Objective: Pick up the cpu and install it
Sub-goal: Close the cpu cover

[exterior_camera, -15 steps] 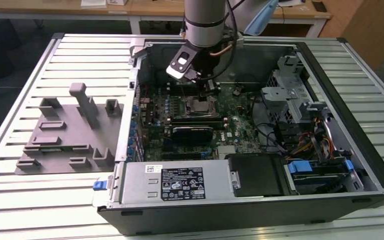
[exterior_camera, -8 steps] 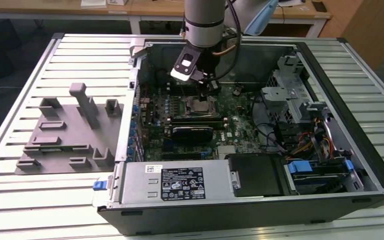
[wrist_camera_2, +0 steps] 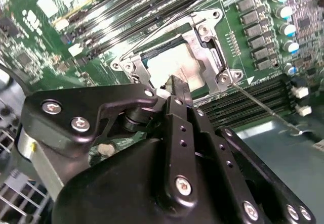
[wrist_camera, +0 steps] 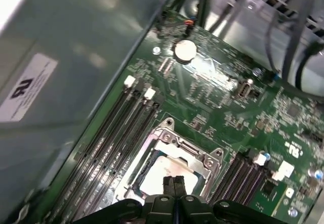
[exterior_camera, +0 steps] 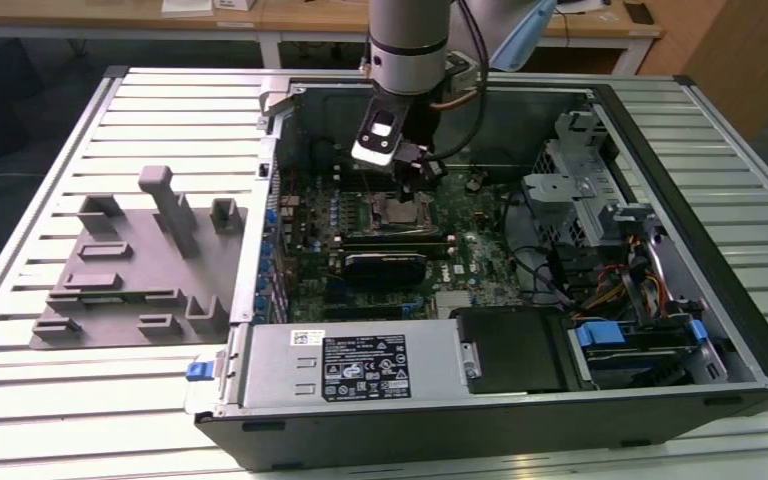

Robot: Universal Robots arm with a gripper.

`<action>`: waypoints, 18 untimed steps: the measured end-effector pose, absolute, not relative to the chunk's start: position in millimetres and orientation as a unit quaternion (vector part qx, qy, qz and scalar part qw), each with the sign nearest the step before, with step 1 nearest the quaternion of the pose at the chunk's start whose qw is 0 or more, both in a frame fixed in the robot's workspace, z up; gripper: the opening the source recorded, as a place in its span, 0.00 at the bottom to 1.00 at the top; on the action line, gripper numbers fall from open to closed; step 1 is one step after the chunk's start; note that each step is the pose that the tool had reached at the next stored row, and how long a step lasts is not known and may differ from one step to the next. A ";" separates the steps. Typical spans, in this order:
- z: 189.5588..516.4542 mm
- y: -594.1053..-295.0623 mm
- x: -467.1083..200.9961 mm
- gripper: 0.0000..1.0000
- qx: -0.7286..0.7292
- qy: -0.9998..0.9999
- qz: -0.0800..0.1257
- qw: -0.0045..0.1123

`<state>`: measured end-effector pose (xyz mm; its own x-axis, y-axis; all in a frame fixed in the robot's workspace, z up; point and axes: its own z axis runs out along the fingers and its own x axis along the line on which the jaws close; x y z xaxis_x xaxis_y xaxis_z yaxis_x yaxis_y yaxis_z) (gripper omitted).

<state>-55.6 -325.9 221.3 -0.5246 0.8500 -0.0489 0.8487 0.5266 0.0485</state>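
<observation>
The flat, square, silver-topped cpu already sits within the grey metal socket frame, so placement looks done, with the black gripper just above it, its 2 fingers pressed together on nothing.

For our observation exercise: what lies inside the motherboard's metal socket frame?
The silver cpu lies in the socket frame; the gripper hides one edge; anything beneath is covered.

open computer case — on slatted table | grey fixture plate — beside it, exterior view's left
</observation>
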 end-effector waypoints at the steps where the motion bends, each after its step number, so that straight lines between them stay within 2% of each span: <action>1: 221.3 -326.0 -55.6 0.11 0.479 0.877 0.010 0.033; 18: 221.0 -325.9 -55.6 0.11 0.338 0.941 0.015 0.031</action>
<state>-55.6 -325.9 221.0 -0.7698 0.6364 -0.0489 0.6346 0.7713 0.0485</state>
